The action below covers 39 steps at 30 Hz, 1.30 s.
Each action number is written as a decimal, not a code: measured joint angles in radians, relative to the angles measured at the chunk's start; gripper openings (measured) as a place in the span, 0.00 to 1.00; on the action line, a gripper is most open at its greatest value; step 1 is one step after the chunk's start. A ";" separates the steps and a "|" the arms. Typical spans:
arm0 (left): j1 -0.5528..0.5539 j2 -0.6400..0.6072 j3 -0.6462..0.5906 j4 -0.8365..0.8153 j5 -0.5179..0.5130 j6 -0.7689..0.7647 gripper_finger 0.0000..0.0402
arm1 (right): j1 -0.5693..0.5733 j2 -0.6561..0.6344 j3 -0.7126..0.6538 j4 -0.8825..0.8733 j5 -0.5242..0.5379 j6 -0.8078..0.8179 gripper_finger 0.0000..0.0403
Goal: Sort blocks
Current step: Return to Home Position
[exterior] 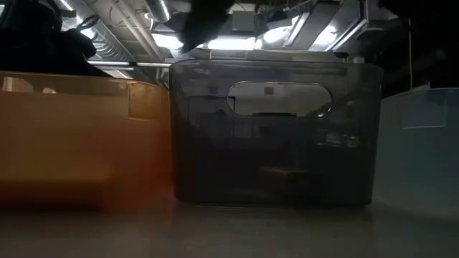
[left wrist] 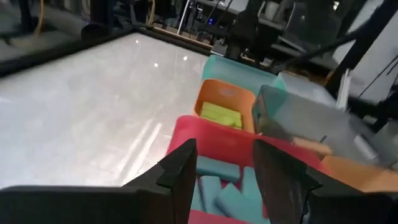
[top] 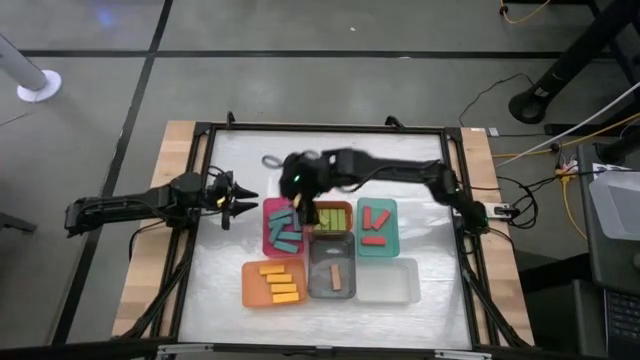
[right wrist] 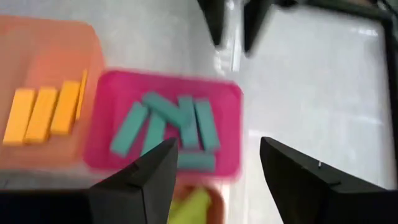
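The pale, glossy surface is framed by black rails and serves as the sorting ground. The right arm is stretched over it from the right, so that the right gripper hangs above the pink tray. Its fingers are set apart and nothing is held between them, which is judged to fit a finished delivery, with only the withdrawal left to do. The left arm is laid low at the left side, out of the way. The left gripper is pointed at the same tray, also spread and empty.

Six trays are grouped in two rows so that each colour gets its own place. They are of thin moulded plastic with rounded corners, and partly translucent. In the far row the pink tray is followed to the right by the far orange tray and the teal tray. In the near row are placed the near orange tray, the smoky dark tray and the clear tray, in which nothing can be made out.

The blocks are flat matt bars with straight edges.
- The teal blocks are heaped crosswise in the pink tray.
- The lime blocks are laid in the far orange tray.
- The red blocks are laid in the teal tray.
- The yellow blocks are set side by side in the near orange tray.
- The brown block is in the dark tray.
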<state>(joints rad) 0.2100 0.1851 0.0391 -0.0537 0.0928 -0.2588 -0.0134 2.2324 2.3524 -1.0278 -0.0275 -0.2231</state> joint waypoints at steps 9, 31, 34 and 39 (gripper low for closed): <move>0.000 0.000 0.000 -0.003 -0.003 0.187 0.36 | -0.108 -0.196 -0.005 -0.319 -0.009 0.013 0.56; 0.000 0.004 -0.003 0.133 -0.003 0.158 0.36 | -0.210 -1.230 -1.231 0.188 0.000 0.324 0.56; 0.000 0.005 -0.003 0.172 -0.003 0.161 0.36 | -0.210 -1.396 -1.385 0.324 0.006 0.391 0.56; 0.001 0.004 -0.002 0.231 -0.002 0.193 0.36 | -0.210 -1.602 -1.545 0.438 0.043 0.466 0.56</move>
<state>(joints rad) 0.2111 0.1888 0.0368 0.1769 0.0905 -0.0662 -0.2230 0.6303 0.8070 -0.5901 0.0158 0.2431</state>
